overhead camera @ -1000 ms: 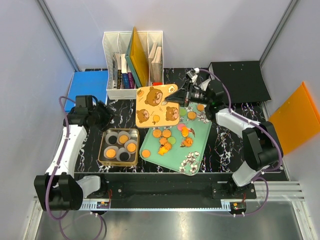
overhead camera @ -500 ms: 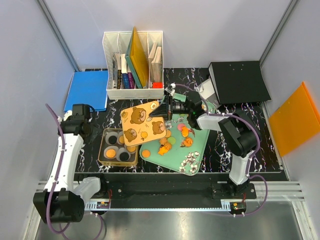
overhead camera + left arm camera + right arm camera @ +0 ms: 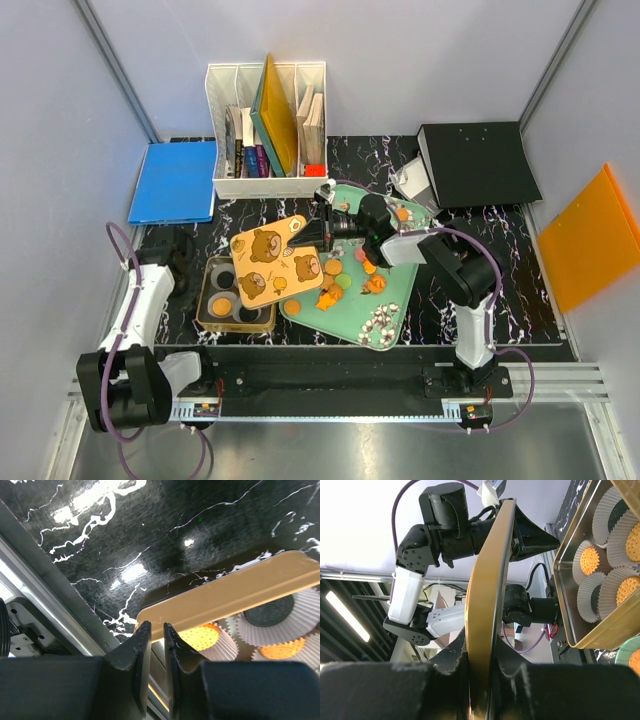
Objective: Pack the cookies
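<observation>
The green tray (image 3: pixel 395 287) holds loose cookies (image 3: pixel 333 267); others sit in paper cups (image 3: pixel 606 506) in the tin (image 3: pixel 204 300) beside it. The right gripper (image 3: pixel 318 228) pinches the edge of the bear-print lid (image 3: pixel 270 262), which hangs tilted over the tin. Lidding seems to be the step in hand, and the lid next needs levelling onto the rim. The left gripper (image 3: pixel 154 630), beside the tin, is nearly pressed together and empty.

Top view: high, looking down; both wrist views close, low; all share gold tin (image 3: pixel 201 305).
</observation>
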You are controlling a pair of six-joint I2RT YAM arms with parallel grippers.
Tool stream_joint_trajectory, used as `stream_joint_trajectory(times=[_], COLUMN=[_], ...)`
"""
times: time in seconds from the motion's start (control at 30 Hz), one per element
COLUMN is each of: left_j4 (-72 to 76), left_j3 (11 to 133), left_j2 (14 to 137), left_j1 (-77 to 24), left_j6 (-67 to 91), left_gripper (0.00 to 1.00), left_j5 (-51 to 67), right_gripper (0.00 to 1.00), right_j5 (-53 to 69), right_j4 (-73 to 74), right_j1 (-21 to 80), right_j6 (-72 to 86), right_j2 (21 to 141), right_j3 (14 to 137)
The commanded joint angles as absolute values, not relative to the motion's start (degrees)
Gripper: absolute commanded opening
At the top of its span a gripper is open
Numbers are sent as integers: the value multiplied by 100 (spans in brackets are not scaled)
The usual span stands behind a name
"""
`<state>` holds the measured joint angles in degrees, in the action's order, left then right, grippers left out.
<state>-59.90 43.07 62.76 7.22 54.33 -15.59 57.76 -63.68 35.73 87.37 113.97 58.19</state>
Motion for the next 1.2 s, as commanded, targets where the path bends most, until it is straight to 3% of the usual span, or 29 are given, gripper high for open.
stream_joint_trajectory(times=[0.0,0.9,1.17], left_j4=[-5704,-5546,-5493], left_j3=[4289,3920,3938], left_j2=[6301,6231,6249], left_j1=[773,791,800], left_j6=[5441,5423,5414], left_gripper=[18,17,17], left_j5=[-1477,-1055,-976], right_gripper=[0,0,0], right_j5=[5590,4342,4386], right_j4=[-6969,-7242,-6373], right_j1=[3700,4219,4342], right_j6=[8780,8516,8148], right_j2=[11601,13025,12964], right_j3=[5889,5862,5853])
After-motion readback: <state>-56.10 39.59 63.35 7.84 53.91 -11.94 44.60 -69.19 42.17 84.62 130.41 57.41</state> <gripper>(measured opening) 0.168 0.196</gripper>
